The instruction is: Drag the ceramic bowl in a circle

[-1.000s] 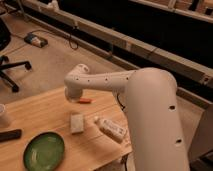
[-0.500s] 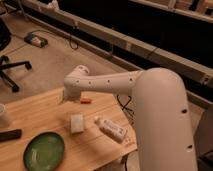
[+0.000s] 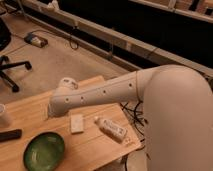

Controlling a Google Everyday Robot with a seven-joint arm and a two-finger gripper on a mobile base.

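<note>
1. Camera view shows me the gripper [image 3: 54, 110] at the left end of the white arm [image 3: 107, 90]. It hangs over the wooden table [image 3: 27, 112]. I cannot tell if it is open or closed.
2. The gripper is above and a little to the right of the ceramic bowl [image 3: 44, 151]. It is not touching the bowl.
3. I think I am on the reaching step. The dragging has not begun.
4. Next, I need to bring the gripper down and toward the bowl's rim, then get a hold on it.
5. The bowl is round, flat-ish and shiny green, with a darker edge. It looks empty.
6. It sits near the front left of the table. A small white block [image 3: 76, 123] and a white bottle [image 3: 111, 128] lie to its right, so my circle must stay away from them.
</note>
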